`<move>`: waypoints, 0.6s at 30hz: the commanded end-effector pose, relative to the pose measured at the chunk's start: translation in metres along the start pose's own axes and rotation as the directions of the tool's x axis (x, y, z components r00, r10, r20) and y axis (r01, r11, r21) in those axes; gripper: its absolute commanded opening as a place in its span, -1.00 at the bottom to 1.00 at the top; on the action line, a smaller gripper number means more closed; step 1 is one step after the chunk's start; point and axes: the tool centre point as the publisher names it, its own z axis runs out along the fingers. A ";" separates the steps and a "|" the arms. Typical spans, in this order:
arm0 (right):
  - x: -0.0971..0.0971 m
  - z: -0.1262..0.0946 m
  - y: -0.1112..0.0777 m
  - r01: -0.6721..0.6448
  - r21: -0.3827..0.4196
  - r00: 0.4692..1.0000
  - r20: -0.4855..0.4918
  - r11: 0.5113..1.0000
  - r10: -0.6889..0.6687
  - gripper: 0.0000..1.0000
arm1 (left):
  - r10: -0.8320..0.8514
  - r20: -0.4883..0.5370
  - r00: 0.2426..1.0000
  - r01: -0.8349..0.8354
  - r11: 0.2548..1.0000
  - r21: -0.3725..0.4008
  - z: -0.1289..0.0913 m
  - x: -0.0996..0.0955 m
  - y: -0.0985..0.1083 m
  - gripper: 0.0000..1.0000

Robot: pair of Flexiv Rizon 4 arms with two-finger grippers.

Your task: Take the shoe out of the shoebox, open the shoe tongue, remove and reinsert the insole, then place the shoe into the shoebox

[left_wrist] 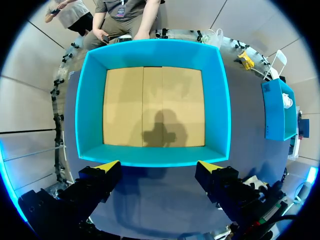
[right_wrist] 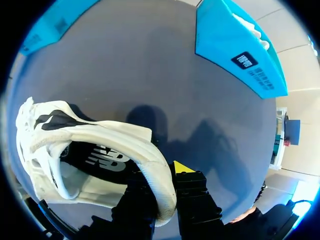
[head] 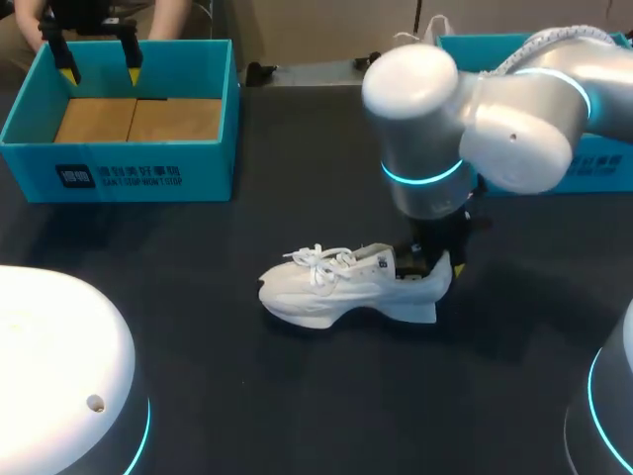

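Head view: the white shoe lay on its sole near the middle of the dark table, outside the shoebox, toe left and heel right, laces tied. The right arm came in from the right, and the right gripper was down at the heel. The left gripper hung over the far-left shoebox, and a second teal box stood far right. Left wrist view: the left gripper was spread wide with nothing between its fingers. The shoebox lay ahead of it, its brown cardboard floor bare. Right wrist view: the right gripper pinched the heel collar of the shoe, with one finger inside the opening and the other outside. The dark lining showed inside the shoe, and the second teal box lay well beyond.
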 end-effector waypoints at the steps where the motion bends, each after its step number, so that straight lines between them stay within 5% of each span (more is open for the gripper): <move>1: 0.006 0.012 0.003 0.000 0.009 1.000 -0.010 1.000 0.000 -1.00 | 0.000 0.000 1.000 0.000 1.000 0.000 0.000 0.000 0.000 1.00; 16: 0.007 0.022 0.003 0.007 0.013 1.000 -0.027 1.000 -0.007 -1.00 | 0.000 0.000 1.000 0.000 1.000 0.000 0.000 0.000 0.000 1.00; 17: 0.007 0.021 0.003 0.013 0.012 0.999 -0.031 1.000 -0.013 -0.94 | 0.000 0.000 1.000 0.000 1.000 0.000 0.000 0.000 0.000 1.00; 18: 0.007 0.020 0.003 0.020 0.011 0.999 -0.038 1.000 -0.020 -0.67 | 0.000 0.000 1.000 0.000 1.000 0.000 0.000 0.000 0.000 1.00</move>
